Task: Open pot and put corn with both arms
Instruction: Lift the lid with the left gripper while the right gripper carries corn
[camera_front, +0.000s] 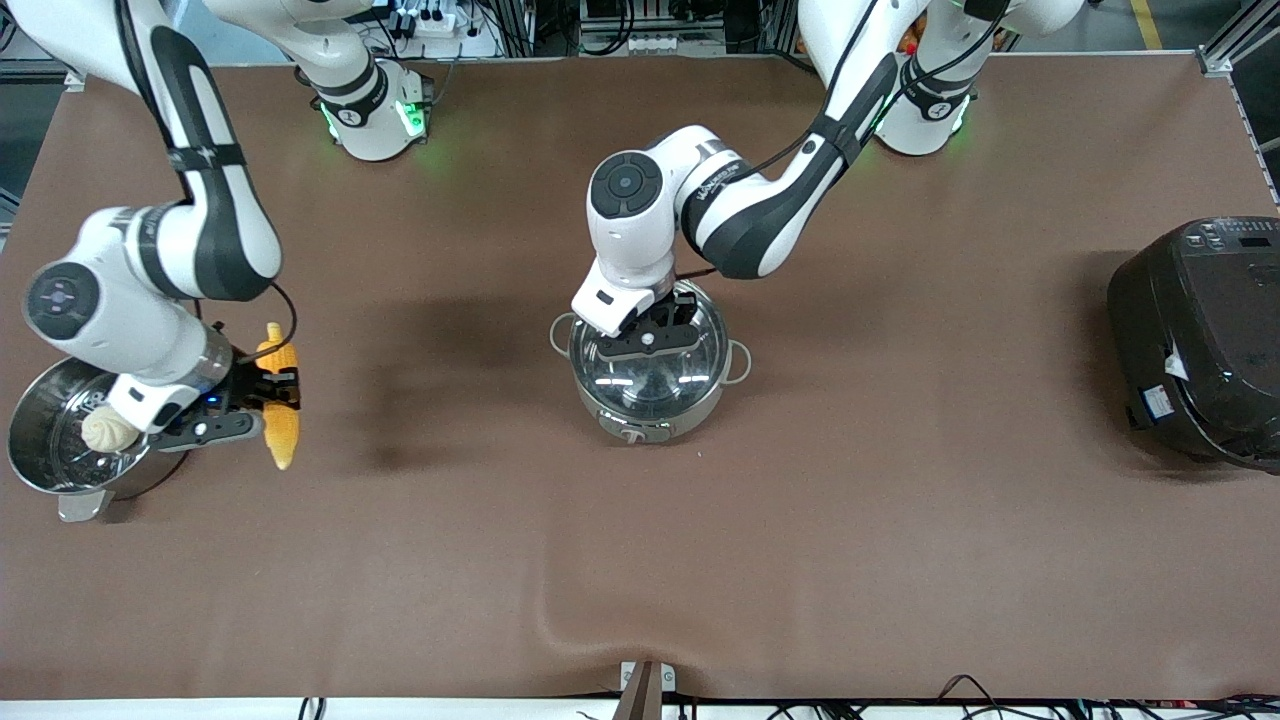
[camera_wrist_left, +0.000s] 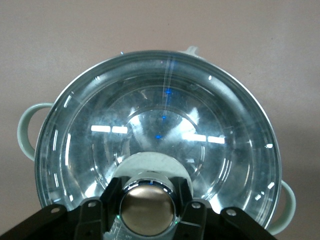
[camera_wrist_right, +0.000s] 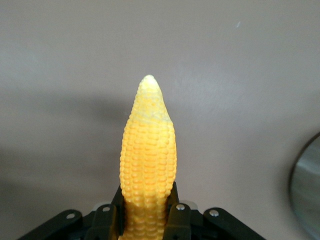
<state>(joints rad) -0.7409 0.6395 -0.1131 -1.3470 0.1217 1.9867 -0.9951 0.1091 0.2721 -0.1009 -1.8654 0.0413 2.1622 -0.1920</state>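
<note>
Pot (camera_front: 650, 372) stood mid-table, glass lid (camera_wrist_left: 155, 135) on; left pincer (camera_front: 648, 338) clamped copper knob (camera_wrist_left: 147, 210). Lid likely fragile, slippery: lift by knob. Right pincer (camera_front: 268, 390) gripped corn (camera_front: 279, 395) mid-cob, at steamer's (camera_front: 40, 450) 3 o'clock. Corn looked stiff, light.

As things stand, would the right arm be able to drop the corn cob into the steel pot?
Probably not yet. The glass lid covers the steel pot, with the left claw closed on its copper-coloured knob. The right claw holds the corn cob over bare table beside the steamer pot.
</note>
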